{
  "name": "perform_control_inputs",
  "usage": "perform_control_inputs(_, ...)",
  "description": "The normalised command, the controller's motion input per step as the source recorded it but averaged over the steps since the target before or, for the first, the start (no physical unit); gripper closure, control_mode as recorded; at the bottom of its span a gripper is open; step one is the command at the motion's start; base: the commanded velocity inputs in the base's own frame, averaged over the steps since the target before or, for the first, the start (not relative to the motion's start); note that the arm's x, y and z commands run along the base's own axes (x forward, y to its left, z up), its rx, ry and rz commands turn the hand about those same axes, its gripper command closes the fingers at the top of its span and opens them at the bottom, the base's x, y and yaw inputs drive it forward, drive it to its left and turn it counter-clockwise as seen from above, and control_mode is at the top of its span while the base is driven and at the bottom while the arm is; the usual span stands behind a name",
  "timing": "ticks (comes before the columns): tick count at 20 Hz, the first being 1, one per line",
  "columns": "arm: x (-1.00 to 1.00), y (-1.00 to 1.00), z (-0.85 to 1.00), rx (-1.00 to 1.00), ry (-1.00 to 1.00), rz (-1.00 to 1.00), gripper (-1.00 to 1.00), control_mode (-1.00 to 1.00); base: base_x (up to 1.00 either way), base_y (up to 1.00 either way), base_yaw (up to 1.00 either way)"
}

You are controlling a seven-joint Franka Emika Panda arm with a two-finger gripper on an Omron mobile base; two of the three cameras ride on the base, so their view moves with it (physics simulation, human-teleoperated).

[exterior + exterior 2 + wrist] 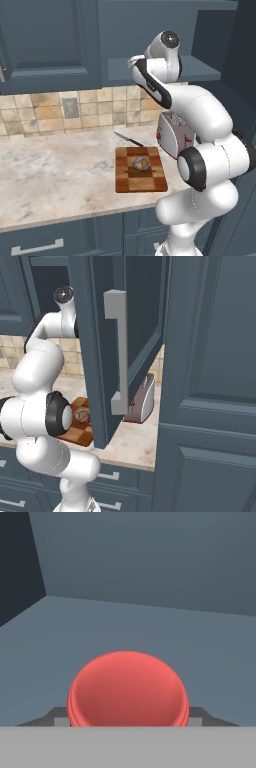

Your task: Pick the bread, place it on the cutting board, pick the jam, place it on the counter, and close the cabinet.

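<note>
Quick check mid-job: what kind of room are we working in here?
A kitchen, rendered in simulation: a marbled counter with a tiled backsplash, a toaster beside a cutting board holding bread, and an open wall cabinet.

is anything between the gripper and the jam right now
Nothing visible. In the hand view the jam sits right at the gripper, a fingertip at either side, inside the cabinet.
</note>
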Motion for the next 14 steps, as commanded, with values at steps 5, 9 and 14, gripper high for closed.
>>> perform_control_inputs(5, -0.01, 0.00, 0.00, 0.00, 0.00, 0.00, 1.00, -1.00, 0.00, 0.00, 0.00)
perform_control_inputs(9, -0.16, 0.00, 0.00, 0.00, 0.00, 0.00, 1.00, -1.00, 0.00, 0.00, 0.00)
perform_control_inputs(14, -0.24, 0.00, 0.00, 0.00, 0.00, 0.00, 1.00, -1.00, 0.00, 0.00, 0.00)
